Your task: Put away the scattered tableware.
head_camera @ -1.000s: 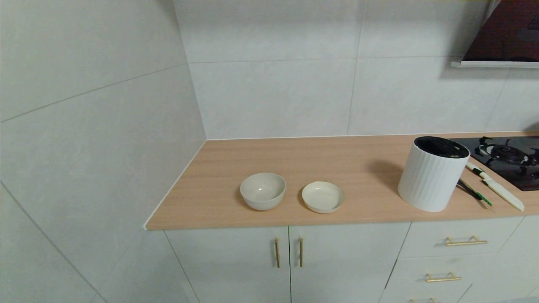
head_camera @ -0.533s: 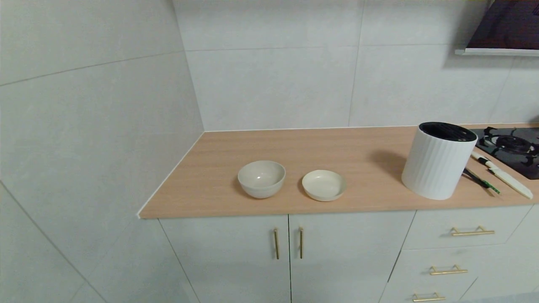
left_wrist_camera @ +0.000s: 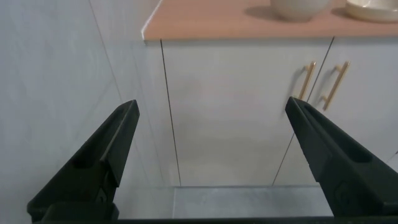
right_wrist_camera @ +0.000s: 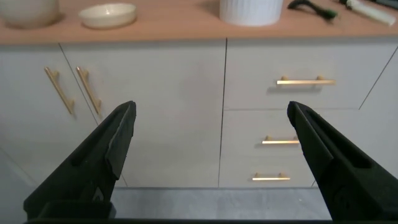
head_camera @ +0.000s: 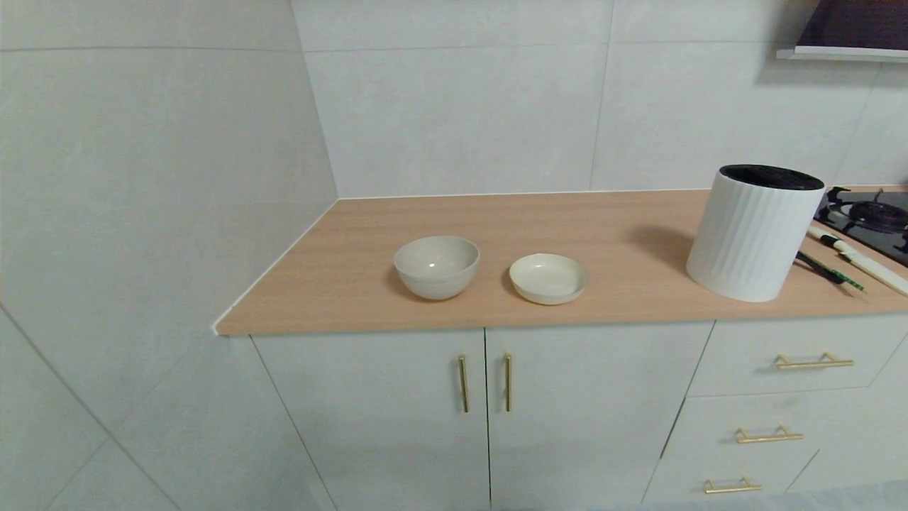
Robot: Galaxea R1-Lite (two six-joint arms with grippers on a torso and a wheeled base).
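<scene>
Head view: bowl [head_camera: 436, 266] and dish [head_camera: 548, 277] on bench [head_camera: 624, 234] look like light, slick, chippable ceramic, so I'd pinch rims; left pincer [left_wrist_camera: 211, 106] and right pincer [right_wrist_camera: 211, 107] gape wide, empty.

Count on counter: 1 deep bowl [head_camera: 437, 266], 1 shallow dish [head_camera: 548, 277], 1 ribbed white holder [head_camera: 753, 241], 1 knife [head_camera: 862, 264]; below: 2 cabinet doors [head_camera: 369, 411], 3 drawers [head_camera: 809, 355]
</scene>
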